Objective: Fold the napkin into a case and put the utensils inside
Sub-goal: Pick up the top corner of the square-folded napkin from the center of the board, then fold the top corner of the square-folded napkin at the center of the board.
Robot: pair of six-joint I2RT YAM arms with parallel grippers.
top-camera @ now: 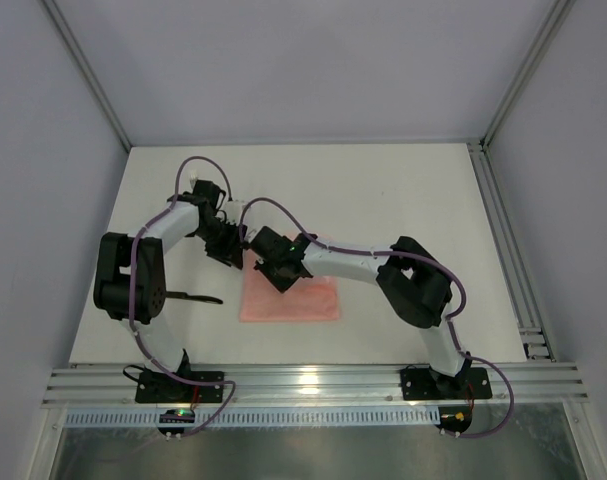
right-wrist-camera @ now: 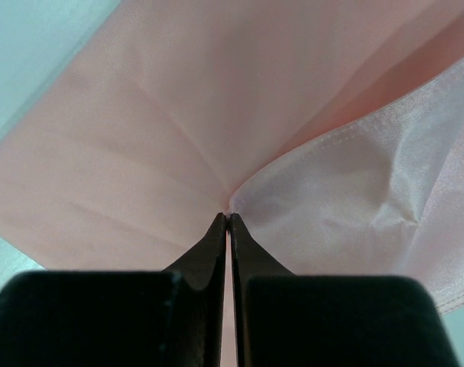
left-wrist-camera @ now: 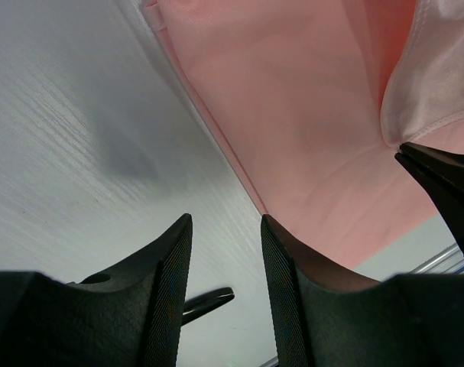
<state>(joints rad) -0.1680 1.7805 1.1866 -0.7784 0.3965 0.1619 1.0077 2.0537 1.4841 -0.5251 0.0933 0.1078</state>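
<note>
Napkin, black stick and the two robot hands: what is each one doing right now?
napkin, lying on the table, one fold pinched and lifted.
right gripper, shut on the napkin.
left gripper, open, holding nothing, just above the table beside the napkin's edge.
black utensil, lying flat on the table left of the napkin, untouched.

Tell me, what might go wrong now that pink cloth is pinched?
The right fingers grip only a small pinch of the napkin at their very tips; it could slip free when lifted. The left fingers stand open near its edge, holding nothing, so the whole sheet may drag instead of folding.
</note>
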